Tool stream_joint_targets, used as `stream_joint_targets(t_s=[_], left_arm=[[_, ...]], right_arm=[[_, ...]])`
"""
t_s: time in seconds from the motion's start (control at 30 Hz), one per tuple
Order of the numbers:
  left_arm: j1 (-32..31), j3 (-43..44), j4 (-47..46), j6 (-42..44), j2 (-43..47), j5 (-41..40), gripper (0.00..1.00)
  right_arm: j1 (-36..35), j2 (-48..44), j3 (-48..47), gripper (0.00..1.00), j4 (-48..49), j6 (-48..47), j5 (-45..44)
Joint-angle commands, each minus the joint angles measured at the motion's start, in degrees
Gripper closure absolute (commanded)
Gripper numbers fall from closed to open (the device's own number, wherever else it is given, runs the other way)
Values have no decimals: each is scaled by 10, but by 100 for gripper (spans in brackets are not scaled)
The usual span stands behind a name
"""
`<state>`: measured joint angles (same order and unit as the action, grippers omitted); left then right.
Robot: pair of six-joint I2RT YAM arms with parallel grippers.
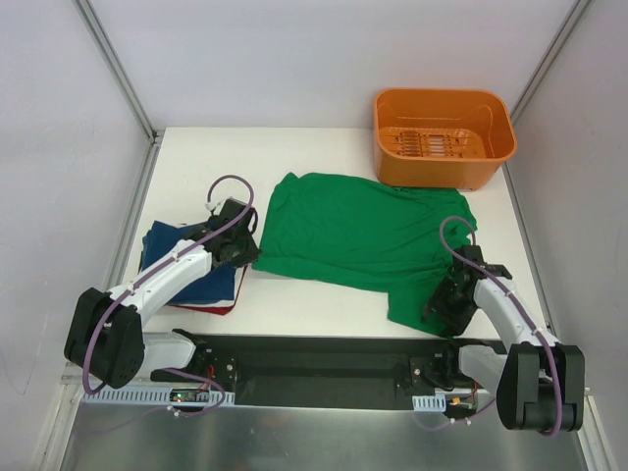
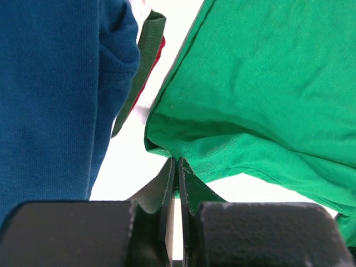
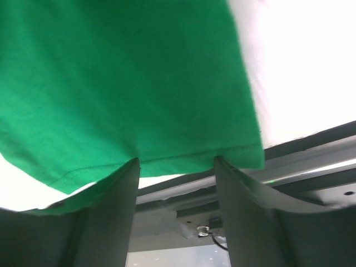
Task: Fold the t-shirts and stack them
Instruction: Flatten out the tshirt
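Note:
The green t-shirt [image 1: 363, 231] lies spread across the middle of the table. My left gripper [image 1: 249, 253] is at its near-left corner, and in the left wrist view it [image 2: 178, 162] is shut on that corner of the green t-shirt [image 2: 261, 83]. A folded navy t-shirt [image 1: 209, 284] tops a pile at the left, with a red edge [image 1: 211, 308] below it. The left wrist view shows the navy t-shirt [image 2: 50, 100], a dark edge [image 2: 139, 78] and a red edge [image 2: 159, 51]. My right gripper [image 1: 442, 302] is open at the green t-shirt's near-right hem [image 3: 178, 161], which spans the gap between its fingertips.
An orange plastic basket [image 1: 444, 137] stands at the back right corner. White walls and metal posts enclose the table [image 1: 314, 304]. The arms' black base rail [image 1: 314, 358] runs along the near edge.

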<state>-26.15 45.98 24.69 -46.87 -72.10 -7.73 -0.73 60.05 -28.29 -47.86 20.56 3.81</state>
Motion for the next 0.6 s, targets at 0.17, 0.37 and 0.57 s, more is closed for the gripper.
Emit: stream_joint_targets(t_s=[0.17,0.37,0.57], left_arm=[[2,15,-2,41,2,-12,100],[2,15,-2,47,7,-14,100],[2,25,0,55,38,-4,100]], right_arm=[[0,68,-37,63,32,-31,-79],[0,118,-53,83,100,-59,-50],[-13,34,-97,99,99,-85,-69]])
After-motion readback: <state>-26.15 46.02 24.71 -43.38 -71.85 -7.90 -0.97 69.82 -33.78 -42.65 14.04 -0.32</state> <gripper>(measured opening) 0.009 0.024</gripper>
